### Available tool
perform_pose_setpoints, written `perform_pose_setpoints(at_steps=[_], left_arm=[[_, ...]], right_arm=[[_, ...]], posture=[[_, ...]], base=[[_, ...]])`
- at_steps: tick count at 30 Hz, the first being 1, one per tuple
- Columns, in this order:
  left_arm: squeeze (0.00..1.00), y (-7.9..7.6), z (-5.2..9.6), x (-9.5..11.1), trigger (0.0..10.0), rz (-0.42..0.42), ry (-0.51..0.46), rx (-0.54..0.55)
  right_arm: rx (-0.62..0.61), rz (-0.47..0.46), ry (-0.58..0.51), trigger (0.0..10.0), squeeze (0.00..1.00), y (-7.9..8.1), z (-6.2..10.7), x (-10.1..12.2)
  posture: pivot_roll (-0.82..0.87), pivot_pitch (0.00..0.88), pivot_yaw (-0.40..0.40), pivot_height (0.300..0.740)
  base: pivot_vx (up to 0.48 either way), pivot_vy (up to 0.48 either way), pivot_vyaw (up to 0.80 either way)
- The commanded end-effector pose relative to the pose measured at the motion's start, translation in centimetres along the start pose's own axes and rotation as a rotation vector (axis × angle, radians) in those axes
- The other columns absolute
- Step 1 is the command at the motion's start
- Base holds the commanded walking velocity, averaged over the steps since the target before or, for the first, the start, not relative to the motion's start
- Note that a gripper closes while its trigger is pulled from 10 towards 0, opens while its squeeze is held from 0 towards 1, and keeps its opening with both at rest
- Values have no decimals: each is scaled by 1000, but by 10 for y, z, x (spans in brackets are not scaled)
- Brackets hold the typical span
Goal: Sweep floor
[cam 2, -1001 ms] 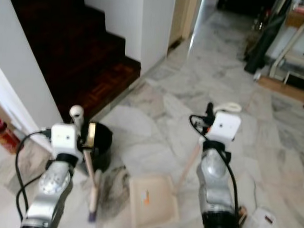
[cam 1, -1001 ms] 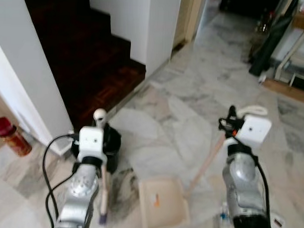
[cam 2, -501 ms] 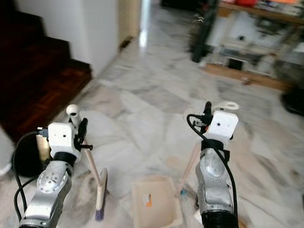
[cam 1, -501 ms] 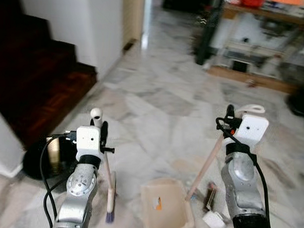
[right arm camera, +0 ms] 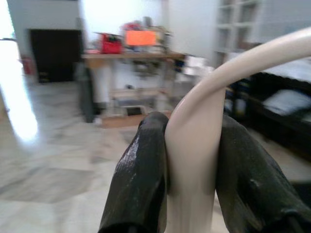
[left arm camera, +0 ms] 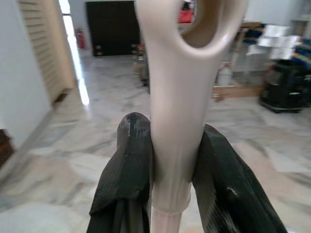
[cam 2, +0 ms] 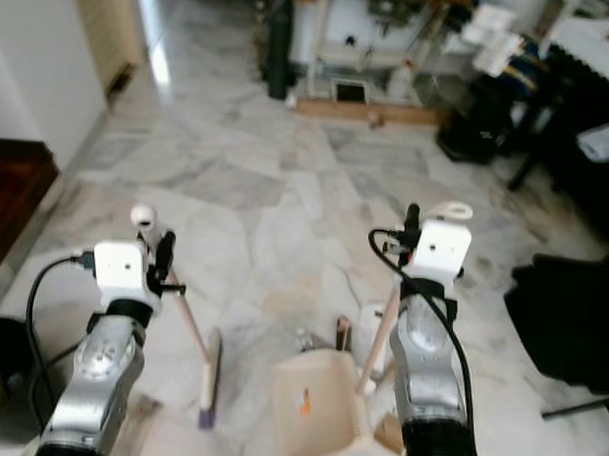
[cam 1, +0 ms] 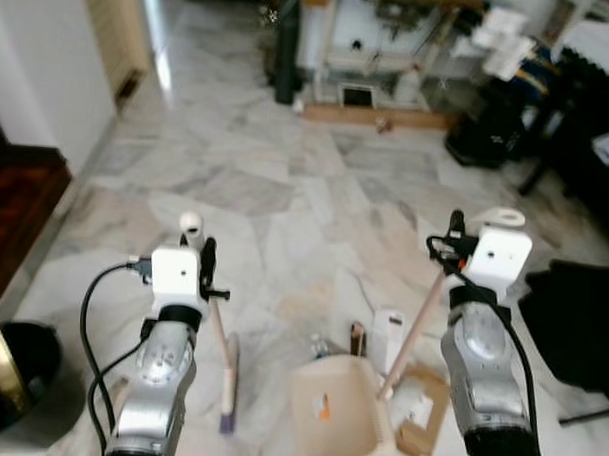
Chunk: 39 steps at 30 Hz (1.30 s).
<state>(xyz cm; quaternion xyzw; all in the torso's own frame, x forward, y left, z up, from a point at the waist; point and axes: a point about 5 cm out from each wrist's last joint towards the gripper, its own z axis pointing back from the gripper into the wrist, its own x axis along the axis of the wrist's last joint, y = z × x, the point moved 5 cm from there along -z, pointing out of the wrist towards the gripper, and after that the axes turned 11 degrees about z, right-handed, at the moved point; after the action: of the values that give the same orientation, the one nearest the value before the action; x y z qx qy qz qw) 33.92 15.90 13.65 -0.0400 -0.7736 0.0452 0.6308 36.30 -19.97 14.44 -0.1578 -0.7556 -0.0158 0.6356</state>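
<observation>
The camera has swung right since a second ago: the dark stairs that took up the left are now a sliver at the left edge, and the far shelving (cam 1: 376,35) has come into view. Open marble floor (cam 1: 286,187) runs from the arms to that shelving, bounded on the left by a white wall (cam 1: 40,69) and on the right by dark furniture (cam 1: 579,108) and a black bag (cam 1: 577,318). A black bin (cam 1: 9,373) sits near left, cut off by the frame edge. The left gripper (left arm camera: 170,160) pinches the broom (cam 1: 223,360) near the top of its cream handle, both fingers (left arm camera: 127,165) pressed against the shaft; the handle slopes down and to the right to the brush head resting on the floor just right of the left arm. The right gripper (right arm camera: 189,160) squeezes the dustpan handle (cam 1: 413,332) below its looped end, and that handle slants down and left to the dustpan (cam 1: 338,414), which lies on the floor between the two arms, an orange speck inside it. Litter clusters at the pan's far and right sides: a white carton (cam 1: 386,336), a small brown piece (cam 1: 358,340) and flat cardboard (cam 1: 418,422) partly hidden behind the right arm; what the smaller bits are is hard to tell.
</observation>
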Motion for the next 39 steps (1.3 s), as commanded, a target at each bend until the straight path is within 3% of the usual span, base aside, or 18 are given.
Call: perform_pose_setpoints(at_steps=[1, 23, 31, 39], left_arm=[[0, -6, -4, 9, 10000, 7, -39, -21], [0, -12, -7, 12, 10000, 13, -44, -52], [0, -8, -8, 14, 10000, 14, -48, -44], [0, -7, -10, 15, 10000, 16, -52, -39]], right_arm=[[-7, 3, -46, 10000, 0, -2, -4, 12], [-16, 0, -44, 10000, 0, -2, -1, 10], [-5, -18, -38, 10000, 0, 4, -1, 10], [-14, -7, -61, 10000, 0, -1, 0, 13]], posture=[[49, 34, -47, 740], [47, 0, -30, 740], [53, 0, -32, 740], [51, 14, -31, 740]], base=[[0, 0, -750], [0, 0, -745], [0, 0, -742], [0, 0, -470]])
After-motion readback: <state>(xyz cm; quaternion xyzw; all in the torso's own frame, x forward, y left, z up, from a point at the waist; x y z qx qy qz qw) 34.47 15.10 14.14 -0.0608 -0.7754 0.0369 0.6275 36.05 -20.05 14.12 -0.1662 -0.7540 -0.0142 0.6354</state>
